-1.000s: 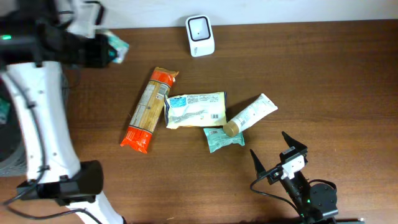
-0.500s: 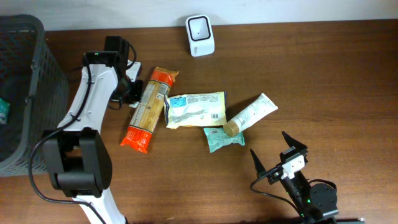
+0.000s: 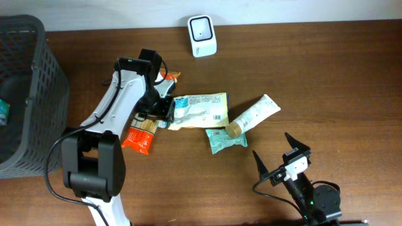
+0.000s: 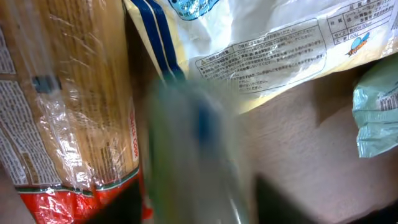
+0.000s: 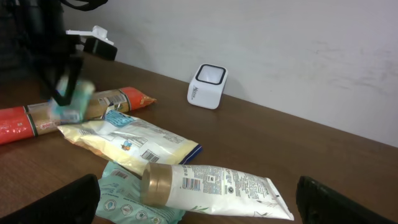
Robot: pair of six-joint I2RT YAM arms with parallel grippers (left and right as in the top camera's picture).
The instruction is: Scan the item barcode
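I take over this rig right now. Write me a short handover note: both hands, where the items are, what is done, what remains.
Left hand: over the pasta packet and yellow bag. A small teal item shows blurred at it; grip unclear.
Right hand: open, empty, apart from the items.
Items: tube and teal pouch right of the bag; scanner beyond them; basket at the left.
Done: no scan is visible.
Left: present each barcode to the scanner.

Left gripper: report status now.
Left gripper over spaghetti pack and yellow pouch, jaw state unclear. Right gripper open, idle. Scanner unobstructed.
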